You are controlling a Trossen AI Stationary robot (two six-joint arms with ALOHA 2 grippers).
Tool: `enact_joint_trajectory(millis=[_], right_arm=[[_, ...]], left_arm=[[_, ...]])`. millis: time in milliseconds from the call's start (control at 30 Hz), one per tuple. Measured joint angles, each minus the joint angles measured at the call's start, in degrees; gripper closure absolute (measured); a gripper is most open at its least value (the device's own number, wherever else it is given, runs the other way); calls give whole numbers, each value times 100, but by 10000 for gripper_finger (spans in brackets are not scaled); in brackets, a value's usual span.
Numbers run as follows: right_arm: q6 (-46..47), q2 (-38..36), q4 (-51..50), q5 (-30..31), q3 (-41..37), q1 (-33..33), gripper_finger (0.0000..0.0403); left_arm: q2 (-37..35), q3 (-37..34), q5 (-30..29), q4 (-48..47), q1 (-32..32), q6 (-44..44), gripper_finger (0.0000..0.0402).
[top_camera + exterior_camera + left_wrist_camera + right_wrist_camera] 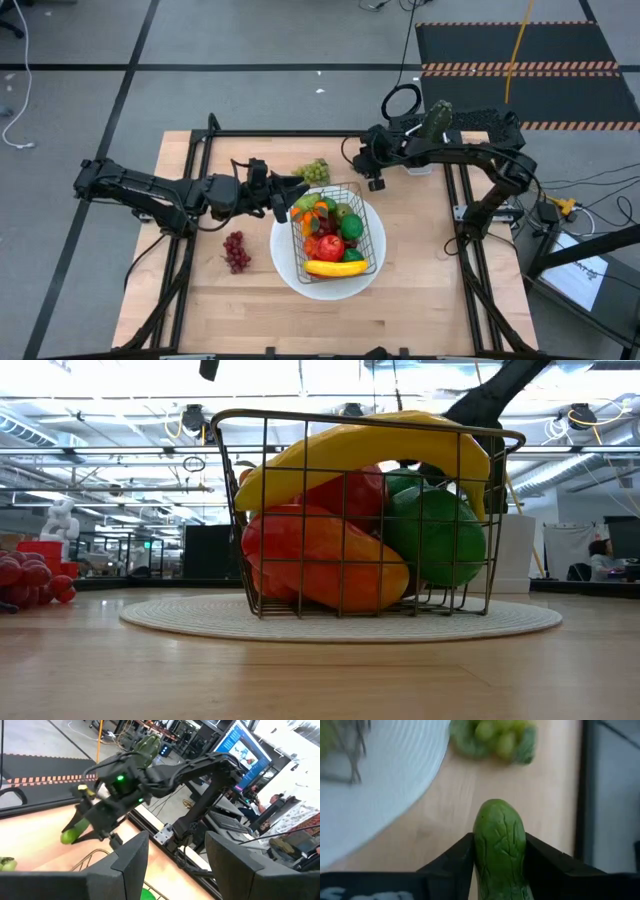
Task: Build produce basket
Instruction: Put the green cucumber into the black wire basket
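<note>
Cucumber (500, 852) pinched lengthwise between right gripper (500, 870) fingers, just beyond basket (333, 232), far-right of it. Left gripper (292, 190) fingers spread, empty, at basket's left.

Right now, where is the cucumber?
The cucumber sits clamped in the right gripper, above bare table to the right of the green grapes, beyond the white plate's far-right edge.

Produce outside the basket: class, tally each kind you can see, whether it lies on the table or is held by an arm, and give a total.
green grapes, bunch: 1
purple grapes, bunch: 1
cucumber, between the jaws of the right gripper: 1
Total: 3
</note>
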Motion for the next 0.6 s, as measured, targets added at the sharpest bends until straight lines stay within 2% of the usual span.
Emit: enact_joint_trajectory(millis=[300, 600], right_arm=[[1518, -1205, 33, 98, -2, 467, 268], [3862, -2412, 83, 76, -2, 1027, 269]], left_arm=[[0, 0, 2, -13, 0, 237, 206], [0, 0, 246, -69, 0, 293, 206]])
